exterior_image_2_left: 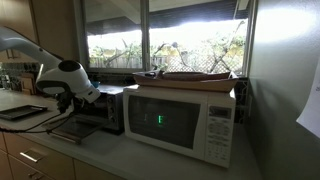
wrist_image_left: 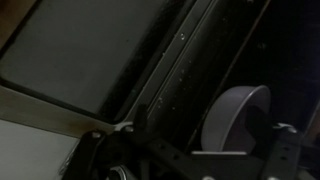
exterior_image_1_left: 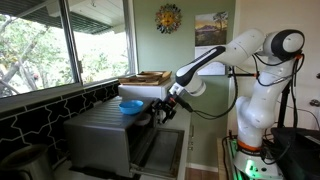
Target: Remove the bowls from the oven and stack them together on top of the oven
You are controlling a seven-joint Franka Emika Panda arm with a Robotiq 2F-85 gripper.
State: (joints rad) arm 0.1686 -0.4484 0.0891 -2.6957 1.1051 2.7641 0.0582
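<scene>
- Oven (exterior_image_1_left: 100,135) stands on the bench (exterior_image_2_left: 130,160) below the window, just beside a white microwave (exterior_image_2_left: 185,122). Its long axis runs level, side to side along the bench.
- Oven door (exterior_image_1_left: 160,150) is dropped down flat, so the mouth faces out toward the arm (exterior_image_1_left: 225,55).
- Blue bowl (exterior_image_1_left: 131,106) sits upright on the oven's flat top, rim up, near the front edge and close to the tool (exterior_image_1_left: 164,110).
- Pale bowl (wrist_image_left: 240,118) shows only in the wrist view, inside the dark oven cavity. It lies ahead of the tool (wrist_image_left: 190,158), to one side and clear of the fingers (wrist_image_left: 285,140). Which way its rim faces I cannot tell, since the shot is dim.
- Tool hangs at the oven mouth above the lowered door, jaws spread wide and gripping nothing.
- The two bowls are apart, one on top and one inside.
</scene>
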